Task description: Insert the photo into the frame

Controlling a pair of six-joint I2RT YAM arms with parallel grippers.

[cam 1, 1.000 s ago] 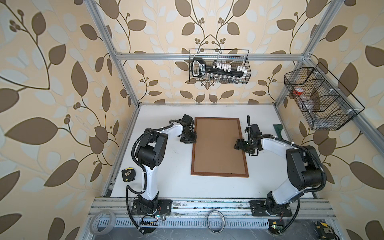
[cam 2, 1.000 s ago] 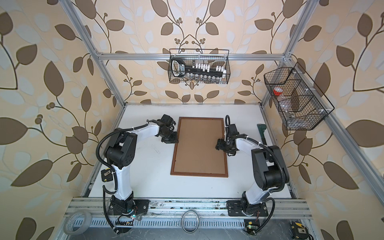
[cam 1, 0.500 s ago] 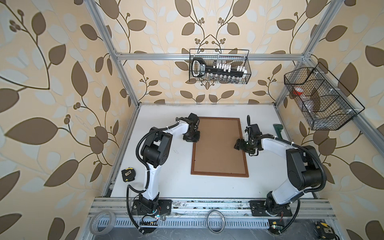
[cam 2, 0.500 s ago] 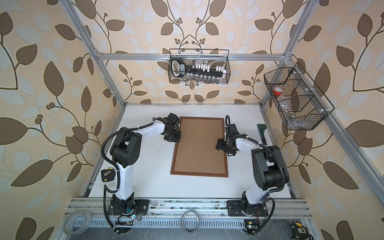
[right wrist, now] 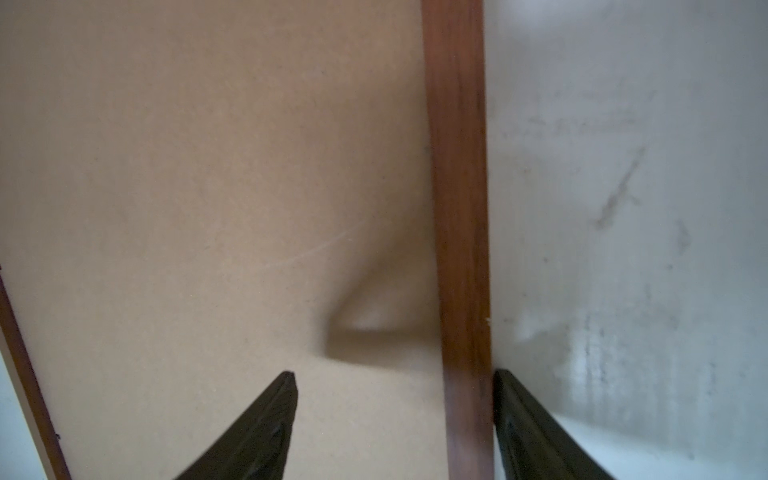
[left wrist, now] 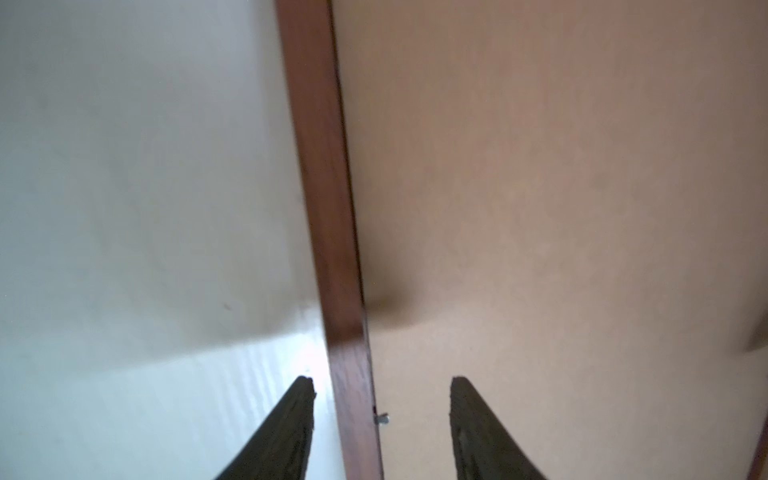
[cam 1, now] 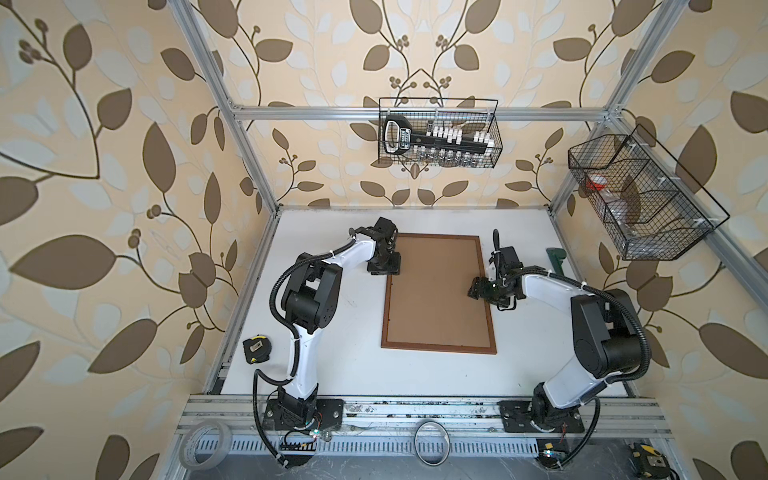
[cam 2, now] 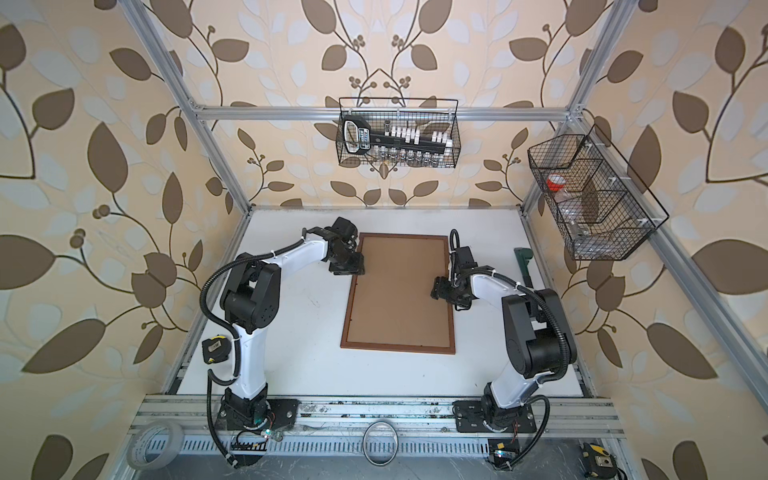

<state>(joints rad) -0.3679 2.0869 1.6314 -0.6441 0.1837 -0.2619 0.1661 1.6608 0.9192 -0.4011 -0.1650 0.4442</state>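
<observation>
Frame [cam 1: 436, 348] lies flat mid white table [cam 1: 353, 365], brown backing board [cam 1: 438, 291] up inside it. Left gripper [left wrist: 381, 380] at left rail near far corner, jaws apart, straddling the wood. Right gripper [right wrist: 395, 373] at right rail, jaws wide apart astride it, outer finger [right wrist: 523, 424] just beside the rail

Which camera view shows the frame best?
A top view shows the frame best: all four borders and the board inside are visible from above. Both top views show this. Each wrist view shows mainly a close, blurred strip of one long border beside the board.
</observation>
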